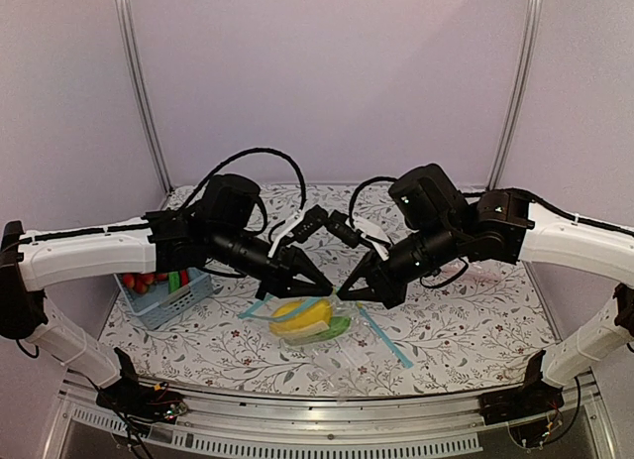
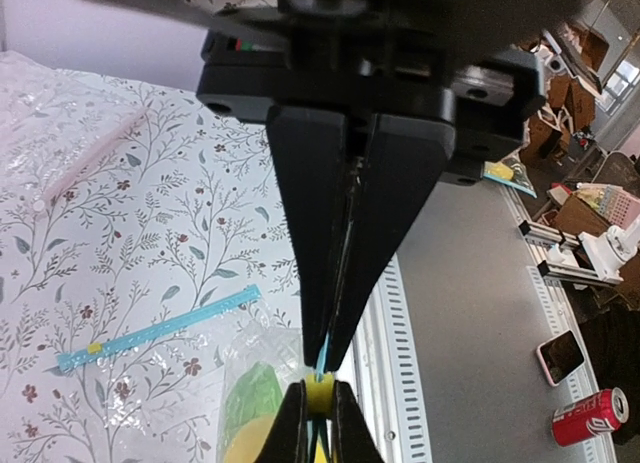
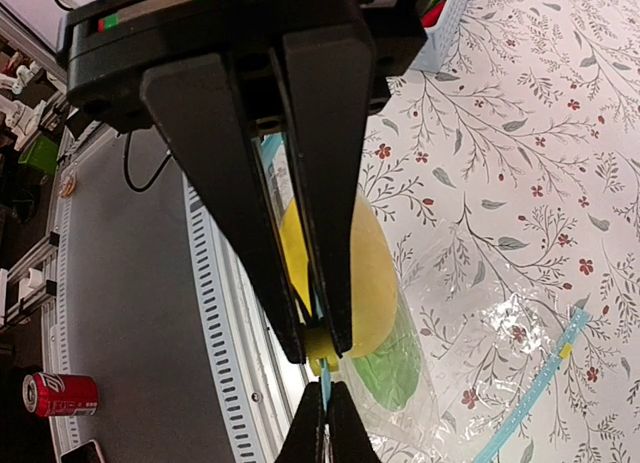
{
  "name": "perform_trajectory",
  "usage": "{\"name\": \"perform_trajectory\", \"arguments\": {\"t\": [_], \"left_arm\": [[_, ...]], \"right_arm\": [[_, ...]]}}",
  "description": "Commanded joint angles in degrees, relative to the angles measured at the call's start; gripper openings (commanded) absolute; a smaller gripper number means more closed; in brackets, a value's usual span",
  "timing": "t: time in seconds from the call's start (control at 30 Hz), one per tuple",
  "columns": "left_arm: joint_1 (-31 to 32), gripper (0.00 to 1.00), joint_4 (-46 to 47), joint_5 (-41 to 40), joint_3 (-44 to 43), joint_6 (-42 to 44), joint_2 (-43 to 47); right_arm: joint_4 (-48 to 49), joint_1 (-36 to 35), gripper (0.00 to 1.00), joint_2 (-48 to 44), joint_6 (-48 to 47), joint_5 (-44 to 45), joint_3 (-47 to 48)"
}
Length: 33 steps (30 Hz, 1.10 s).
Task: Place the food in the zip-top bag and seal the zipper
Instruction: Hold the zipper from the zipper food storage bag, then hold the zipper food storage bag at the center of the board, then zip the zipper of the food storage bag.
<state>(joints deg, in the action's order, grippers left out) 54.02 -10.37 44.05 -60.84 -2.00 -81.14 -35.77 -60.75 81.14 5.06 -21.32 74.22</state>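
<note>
Pinching the zipper (image 3: 324, 375) of the thin, limp, probably slippery bag (image 1: 319, 338), which sits just right of the basket (image 1: 163, 298) with the light yellow piece (image 1: 300, 315) and green piece (image 1: 335, 328) inside, the left gripper (image 1: 319, 284) and right gripper (image 1: 349, 292) both clench that stiffer strip, likely the surest hold.
</note>
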Motion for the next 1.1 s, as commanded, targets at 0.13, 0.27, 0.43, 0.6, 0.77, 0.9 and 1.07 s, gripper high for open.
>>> {"name": "perform_trajectory", "arguments": {"t": [0.13, 0.27, 0.43, 0.6, 0.77, 0.9, 1.07], "left_arm": [[0.9, 0.00, -6.6, -1.7, -0.2, 4.2, 0.7], [0.8, 0.00, -7.4, -2.3, -0.4, 4.6, 0.8], [0.6, 0.00, -8.3, -2.6, -0.6, 5.3, 0.8], [0.1, 0.00, -9.2, -2.9, -0.7, 5.8, 1.1], [-0.2, 0.00, -9.8, -3.1, -0.7, 6.1, 1.3], [-0.6, 0.00, -10.3, -3.6, -0.5, 6.4, 1.6], [-1.0, 0.00, -10.7, -4.0, -0.4, 6.5, 2.1]], "right_arm": [[1.9, 1.2, 0.00, -0.2, 4.0, 7.6, -0.8], [1.9, 1.4, 0.00, -0.4, 4.6, 8.9, -1.0], [1.6, 1.6, 0.00, -0.4, 5.2, 10.8, -1.0], [1.0, 2.1, 0.00, -0.5, 5.7, 12.1, -1.0], [0.9, 2.5, 0.00, -0.7, 6.2, 12.8, -1.2], [0.8, 2.9, 0.00, -1.0, 6.7, 13.7, -1.3], [0.7, 3.2, 0.00, -1.0, 7.1, 14.3, -1.4]]}}
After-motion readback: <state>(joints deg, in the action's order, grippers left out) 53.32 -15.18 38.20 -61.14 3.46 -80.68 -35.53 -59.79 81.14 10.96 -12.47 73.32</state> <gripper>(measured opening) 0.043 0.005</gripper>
